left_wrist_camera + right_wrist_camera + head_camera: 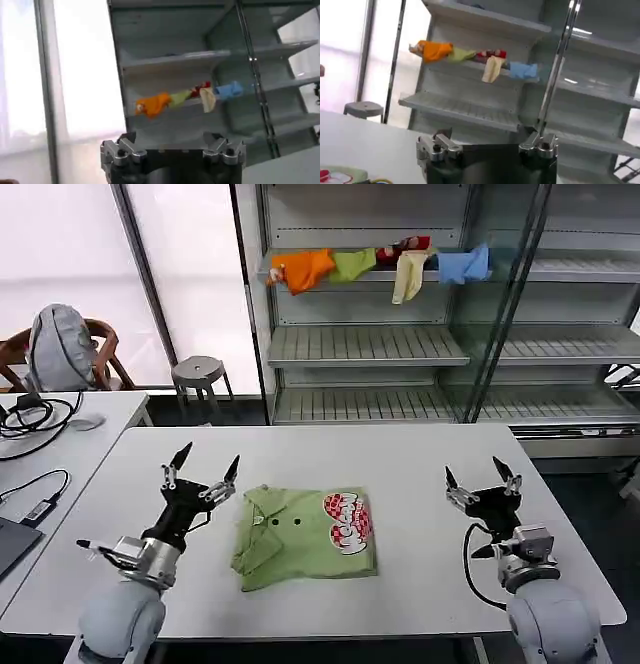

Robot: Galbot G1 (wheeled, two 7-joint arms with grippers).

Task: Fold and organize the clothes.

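The light green polo shirt (303, 536) lies folded into a rough rectangle at the middle of the white table (400, 454), collar to the left, its red-and-white round print (347, 521) on the right half. My left gripper (206, 465) hovers open just left of the shirt, fingers pointing up and away, holding nothing. Off to the shirt's right, my right gripper (481, 474) is raised above the table, open and empty. An edge of the shirt and its print (335, 176) shows low in the right wrist view.
A metal shelf unit (440, 344) stands behind the table with small orange, green, red, yellow and blue garments (380, 266) on its upper shelf. A second table with cables (35, 424) is at the left, with a stool (198, 372) and a chair behind it.
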